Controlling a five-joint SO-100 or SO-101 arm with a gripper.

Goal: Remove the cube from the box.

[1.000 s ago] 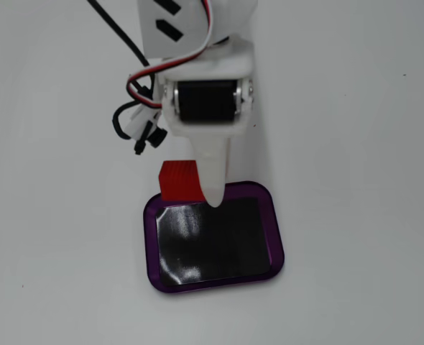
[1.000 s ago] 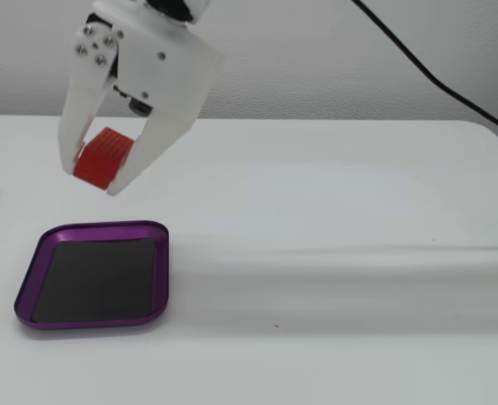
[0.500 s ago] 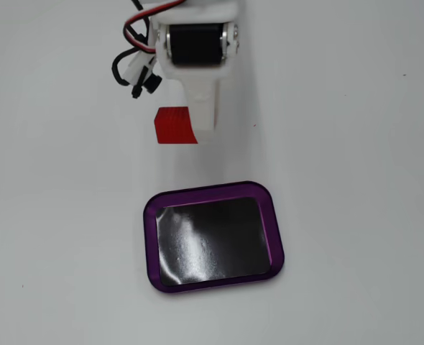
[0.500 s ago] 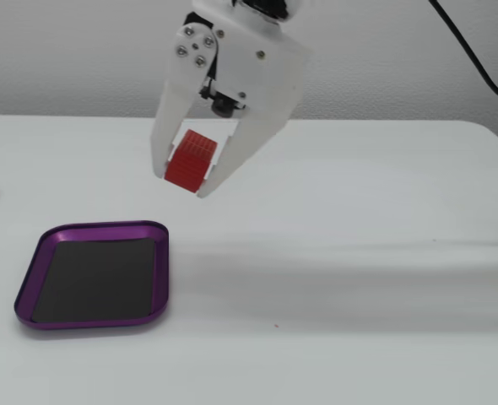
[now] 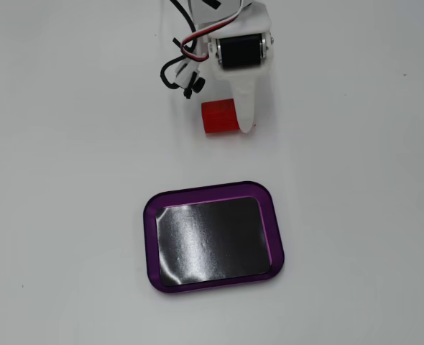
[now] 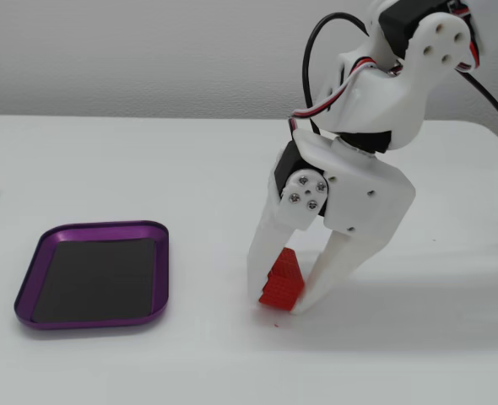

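In a fixed view from above, the red cube (image 5: 219, 117) lies on the white surface (image 5: 68, 144), well apart from the purple box (image 5: 151, 244). The box holds nothing. In the fixed view from the side, the white end effector (image 6: 278, 302) has its two fingers around the cube (image 6: 284, 280), a little open, touching its sides.

The hand (image 5: 230, 123) hides part of the cube (image 5: 219, 117); the arm (image 6: 401, 76) runs off-frame.
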